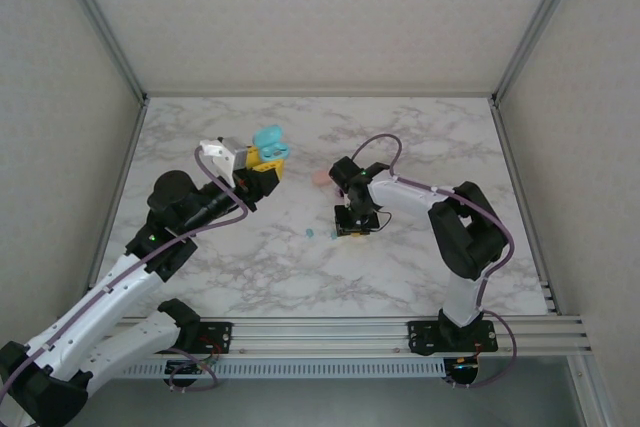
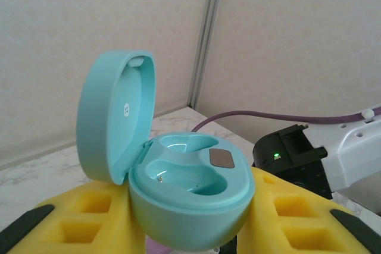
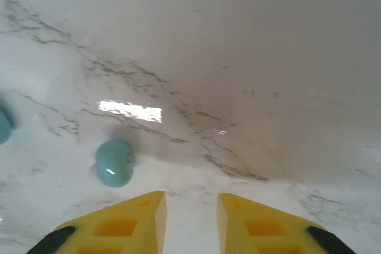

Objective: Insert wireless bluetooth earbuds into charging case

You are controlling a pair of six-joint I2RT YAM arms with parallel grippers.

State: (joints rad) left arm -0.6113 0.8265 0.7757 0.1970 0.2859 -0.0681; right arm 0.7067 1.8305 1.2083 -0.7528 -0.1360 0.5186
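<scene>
My left gripper (image 1: pixel 262 159) is shut on the teal charging case (image 2: pixel 190 188), held up above the table's left side. The case's lid (image 2: pixel 116 111) stands open, and both of its sockets are empty. One teal earbud (image 3: pixel 114 162) lies on the marble just left of my right gripper (image 3: pixel 190 206). That gripper hangs low over the table, its yellow fingers (image 3: pixel 137 218) a little apart with nothing between them. A second teal earbud (image 3: pixel 3 126) shows at the left edge. From above, the two earbuds (image 1: pixel 310 234) are tiny specks left of the right gripper (image 1: pixel 350 230).
A pale pink object (image 1: pixel 320 177) sits on the marble table (image 1: pixel 420 137) just behind the right gripper. The right arm's purple cable (image 2: pixel 280 117) crosses behind the case. Walls close in the table at the back and on both sides.
</scene>
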